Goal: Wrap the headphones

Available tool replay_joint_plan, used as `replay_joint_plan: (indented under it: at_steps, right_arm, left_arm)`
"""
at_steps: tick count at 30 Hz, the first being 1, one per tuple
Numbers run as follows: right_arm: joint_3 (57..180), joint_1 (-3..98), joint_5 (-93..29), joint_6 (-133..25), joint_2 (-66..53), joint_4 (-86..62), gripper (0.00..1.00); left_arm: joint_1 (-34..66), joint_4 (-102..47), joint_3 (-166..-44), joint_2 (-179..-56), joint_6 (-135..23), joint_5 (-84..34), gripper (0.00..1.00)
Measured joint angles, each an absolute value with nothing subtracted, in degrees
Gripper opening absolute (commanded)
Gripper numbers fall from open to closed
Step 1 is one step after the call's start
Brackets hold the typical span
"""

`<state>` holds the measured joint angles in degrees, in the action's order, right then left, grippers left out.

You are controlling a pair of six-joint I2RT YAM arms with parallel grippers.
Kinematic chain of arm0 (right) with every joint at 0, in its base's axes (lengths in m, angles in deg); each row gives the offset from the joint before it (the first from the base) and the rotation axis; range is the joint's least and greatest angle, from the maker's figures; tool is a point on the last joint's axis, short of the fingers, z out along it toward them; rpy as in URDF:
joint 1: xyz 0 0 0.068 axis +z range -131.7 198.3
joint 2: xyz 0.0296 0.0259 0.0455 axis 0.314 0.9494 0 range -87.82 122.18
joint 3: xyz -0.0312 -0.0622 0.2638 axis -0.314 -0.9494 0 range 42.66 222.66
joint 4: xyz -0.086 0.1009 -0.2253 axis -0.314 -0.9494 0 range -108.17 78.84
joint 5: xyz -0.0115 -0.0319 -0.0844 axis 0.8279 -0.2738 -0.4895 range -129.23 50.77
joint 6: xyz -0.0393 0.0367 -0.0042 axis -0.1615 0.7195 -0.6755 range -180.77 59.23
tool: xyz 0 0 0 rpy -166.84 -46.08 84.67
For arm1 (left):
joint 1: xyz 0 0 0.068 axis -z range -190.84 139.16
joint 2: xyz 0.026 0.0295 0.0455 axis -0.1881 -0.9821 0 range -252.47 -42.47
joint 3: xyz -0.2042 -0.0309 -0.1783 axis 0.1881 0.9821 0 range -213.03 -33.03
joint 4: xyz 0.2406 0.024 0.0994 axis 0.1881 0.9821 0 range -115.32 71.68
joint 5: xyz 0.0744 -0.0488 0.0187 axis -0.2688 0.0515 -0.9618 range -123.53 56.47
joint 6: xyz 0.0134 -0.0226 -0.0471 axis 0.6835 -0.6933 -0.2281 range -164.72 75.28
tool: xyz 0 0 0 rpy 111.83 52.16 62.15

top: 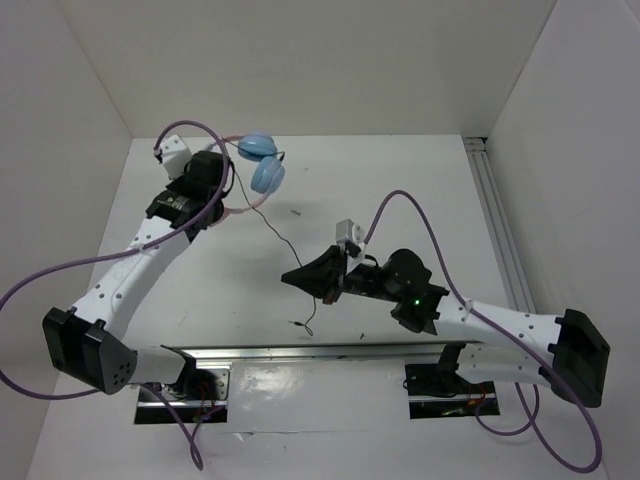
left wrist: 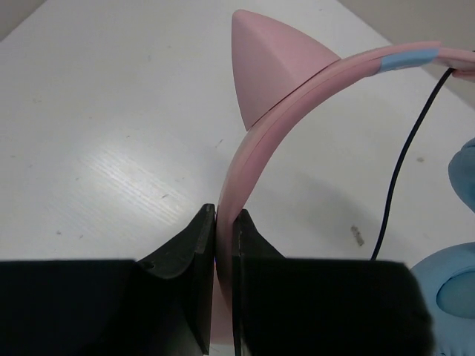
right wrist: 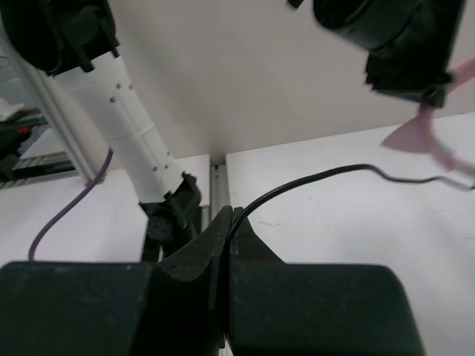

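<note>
The headphones' two light blue ear cups (top: 262, 160) hang in the air over the back left of the table. My left gripper (top: 225, 207) is shut on the pink headband (left wrist: 256, 141), just below a pink cat-ear point (left wrist: 267, 67); an ear cup (left wrist: 454, 289) shows at the right of the left wrist view. The thin black cord (top: 268, 222) runs from the cups to my right gripper (top: 291, 275), which is shut on it near mid-table. In the right wrist view the cord (right wrist: 312, 180) leaves the closed tips (right wrist: 231, 216). The cord's free end (top: 305, 325) lies below that gripper.
White walls enclose the table on the left, back and right. An aluminium rail (top: 497, 215) runs along the right side and another (top: 330, 352) along the near edge by the arm bases. Thick purple cables (top: 420, 215) loop over both arms.
</note>
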<state>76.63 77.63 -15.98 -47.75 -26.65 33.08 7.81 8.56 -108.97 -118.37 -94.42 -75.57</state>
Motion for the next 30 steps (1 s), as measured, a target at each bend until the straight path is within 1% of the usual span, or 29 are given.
replay_joint_plan:
  at_steps: [6,11,18,22,30]
  right_arm:
    - [86.71,77.68,-22.63,-54.79,-28.44,18.94,0.0]
    - [94.62,77.65,-28.0,-60.8,-28.46,8.8,0.0]
    - [99.15,74.68,-30.97,-66.86,-28.97,-3.5,0.0]
    - [101.4,74.37,-32.81,-69.55,-30.65,-9.45,0.0]
    - [104.28,73.37,-39.15,-74.4,-31.24,-13.45,0.0]
  left_arm:
    - [18.61,17.92,-109.89,-121.01,-97.41,-87.55,0.0]
    - [25.8,21.92,-108.42,-122.08,-99.25,-92.03,0.0]
    - [35.42,24.74,-101.95,-120.84,-100.29,-94.06,0.0]
    - [38.5,25.7,-100.71,-119.33,-100.14,-95.33,0.0]
    - [49.38,24.02,-98.44,-111.11,-95.22,-95.48,0.0]
